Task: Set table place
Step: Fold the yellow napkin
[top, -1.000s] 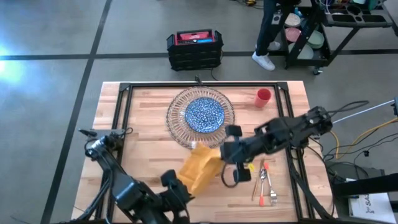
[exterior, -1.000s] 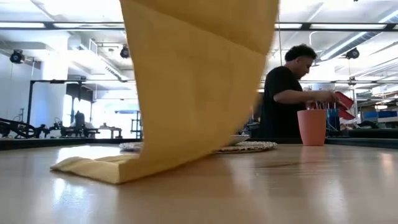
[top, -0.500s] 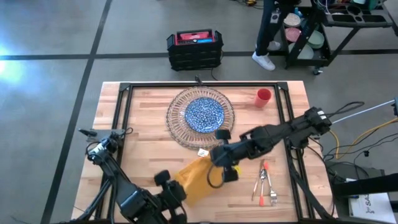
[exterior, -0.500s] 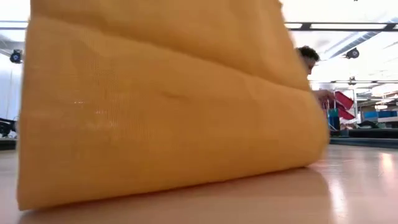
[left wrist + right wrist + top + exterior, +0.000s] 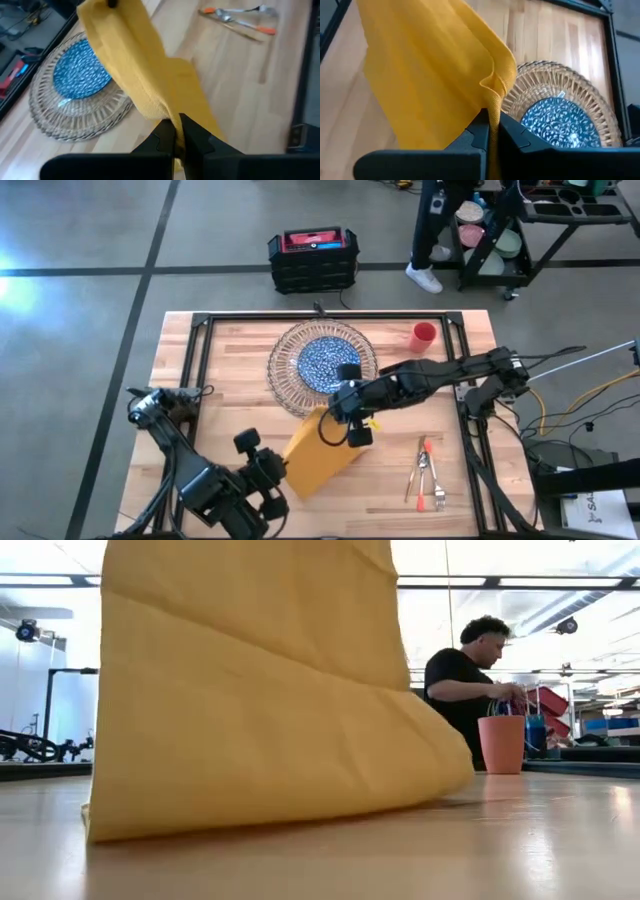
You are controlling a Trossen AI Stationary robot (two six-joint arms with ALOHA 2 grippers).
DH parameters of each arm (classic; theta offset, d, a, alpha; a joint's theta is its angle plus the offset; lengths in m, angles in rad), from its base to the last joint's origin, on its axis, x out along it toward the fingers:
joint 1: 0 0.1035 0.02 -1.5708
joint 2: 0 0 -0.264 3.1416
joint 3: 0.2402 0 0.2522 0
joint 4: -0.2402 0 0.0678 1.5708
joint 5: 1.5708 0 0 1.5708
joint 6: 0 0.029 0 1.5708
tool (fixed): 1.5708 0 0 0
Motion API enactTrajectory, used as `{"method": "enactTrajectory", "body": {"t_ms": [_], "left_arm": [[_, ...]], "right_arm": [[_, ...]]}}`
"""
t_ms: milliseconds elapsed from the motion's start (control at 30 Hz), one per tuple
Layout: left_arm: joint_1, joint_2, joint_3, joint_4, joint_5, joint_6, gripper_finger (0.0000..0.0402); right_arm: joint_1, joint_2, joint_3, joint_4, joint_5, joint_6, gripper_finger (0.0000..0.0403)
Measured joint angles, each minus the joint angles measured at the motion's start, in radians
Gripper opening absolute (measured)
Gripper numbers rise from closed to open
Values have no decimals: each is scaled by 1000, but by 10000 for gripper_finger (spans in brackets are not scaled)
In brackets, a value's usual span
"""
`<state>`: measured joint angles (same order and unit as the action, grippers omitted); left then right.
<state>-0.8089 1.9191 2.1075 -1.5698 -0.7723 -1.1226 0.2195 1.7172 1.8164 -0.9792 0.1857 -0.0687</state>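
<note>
Holding opposite corners of the napkin (image 5: 318, 457), both grippers are clamped tight on cloth: the left gripper (image 5: 174, 131) at the near end, the right gripper (image 5: 490, 121) lifting the end beside the charger (image 5: 289, 388). Uneven pulling could tear a corner free, or drag the slack fold onto the plate (image 5: 329, 363) or toward the cutlery (image 5: 428, 475)

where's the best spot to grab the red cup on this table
Grip the red cup across its rim and side walls, coming straight down from above. It stands upright and alone near the table's far right corner, apart from the woven charger, so a hand has room on both sides.
</note>
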Motion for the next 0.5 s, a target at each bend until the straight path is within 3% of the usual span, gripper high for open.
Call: {"method": "enactTrajectory", "body": {"t_ms": [300,500], "left_arm": [[5,-106,-280,1,12,-167,0],[6,-139,-366,31,30,-225,0]], "right_arm": [[-36,0,-28,81,-10,-42,0],[-77,2,-105,167,-84,-57,0]]}}
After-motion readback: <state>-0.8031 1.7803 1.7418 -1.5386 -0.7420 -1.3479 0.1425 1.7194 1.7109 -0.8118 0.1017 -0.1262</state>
